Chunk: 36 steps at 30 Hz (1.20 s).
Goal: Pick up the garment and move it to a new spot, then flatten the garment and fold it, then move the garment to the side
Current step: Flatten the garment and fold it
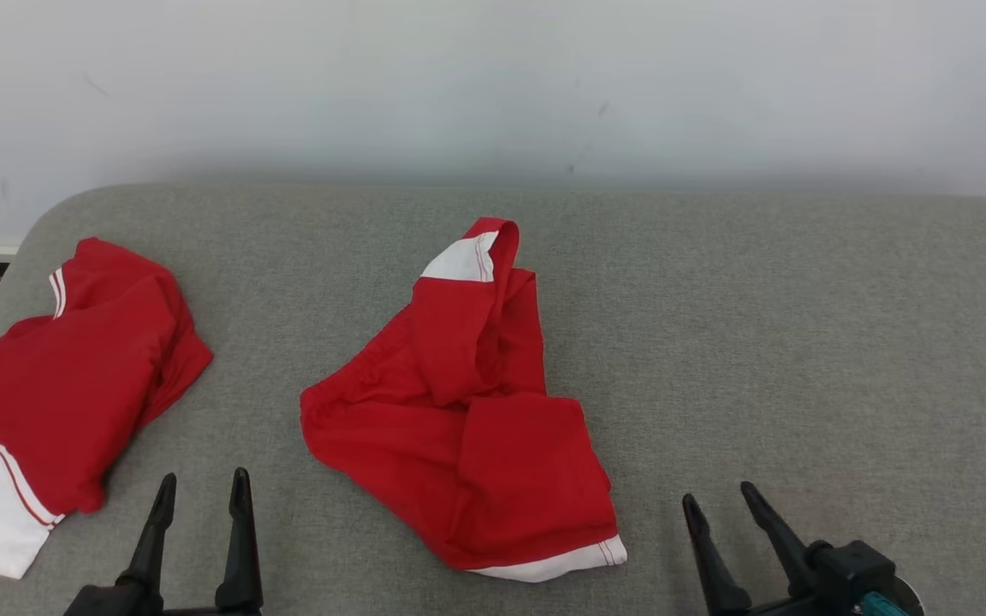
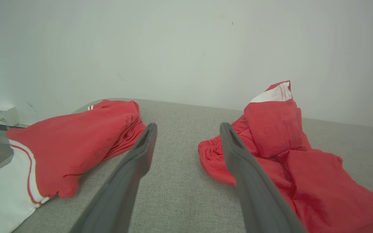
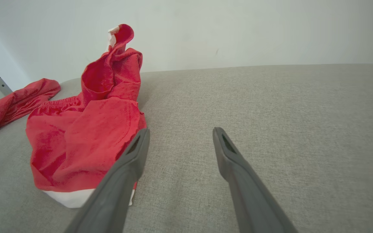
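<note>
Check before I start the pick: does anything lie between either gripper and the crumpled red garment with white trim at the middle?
Nothing visible does. Only bare grey fabric surface separates the open left gripper and right gripper from the crumpled red garment. A second red-and-white garment lies apart, at the left.

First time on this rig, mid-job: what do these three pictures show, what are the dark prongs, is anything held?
The head view looks down from the robot's head: the dark prongs at lower left are its left gripper, those at lower right its right gripper. The two wrist views look along each gripper's own fingers. On the grey padded surface lie a crumpled red-and-white garment in the middle and a second garment at the left. Both grippers are open, holding nothing.
</note>
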### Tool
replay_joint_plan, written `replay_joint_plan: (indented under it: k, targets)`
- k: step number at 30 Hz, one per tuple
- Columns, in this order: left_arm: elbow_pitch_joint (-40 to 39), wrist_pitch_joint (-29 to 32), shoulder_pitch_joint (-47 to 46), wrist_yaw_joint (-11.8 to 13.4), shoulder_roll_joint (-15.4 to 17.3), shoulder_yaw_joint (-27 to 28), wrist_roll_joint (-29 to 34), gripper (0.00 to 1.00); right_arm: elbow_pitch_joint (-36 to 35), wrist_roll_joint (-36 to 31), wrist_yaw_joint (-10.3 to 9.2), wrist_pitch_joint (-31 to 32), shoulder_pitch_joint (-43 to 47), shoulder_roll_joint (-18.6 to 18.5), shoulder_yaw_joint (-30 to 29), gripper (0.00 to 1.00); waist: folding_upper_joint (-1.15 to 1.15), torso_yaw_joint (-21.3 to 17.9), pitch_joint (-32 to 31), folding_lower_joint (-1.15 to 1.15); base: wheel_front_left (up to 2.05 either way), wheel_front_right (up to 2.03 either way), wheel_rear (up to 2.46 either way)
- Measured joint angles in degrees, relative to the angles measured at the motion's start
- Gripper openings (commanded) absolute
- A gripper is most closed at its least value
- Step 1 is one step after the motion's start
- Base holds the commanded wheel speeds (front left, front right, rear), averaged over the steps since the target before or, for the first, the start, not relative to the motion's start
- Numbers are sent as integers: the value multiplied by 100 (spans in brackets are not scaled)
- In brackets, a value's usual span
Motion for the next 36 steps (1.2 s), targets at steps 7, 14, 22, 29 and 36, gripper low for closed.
replay_joint_plan:
  k: [7, 14, 22, 29, 36]
  targets:
    - [60, 0, -110, -1, -29, -210, -13, 100, 610, 231, 0, 130, -290, -174, 901, 100, 0, 215, 114, 0, 0, 0, 0]
    - [93, 0, -124, -1, -37, -255, -65, 100, 1379, 465, 0, 131, -643, -205, 1473, 100, 0, 428, 178, 0, 0, 0, 0]
    - [104, 0, -128, -1, -48, -269, -70, 100, 2098, 848, 0, 69, -1166, -170, 1850, 0, 0, 531, 205, 0, 0, 0, 0]
    - [110, 0, -112, -2, -56, -246, -64, 100, 2009, 998, 0, 0, -1417, -519, 1308, 0, 0, 313, 245, 0, 0, 0, 0]
    - [201, 0, -198, -2, -60, -330, -115, 100, 1367, 925, 0, -7, -1106, -934, 270, 0, 0, -7, 298, 0, 0, 0, 0]
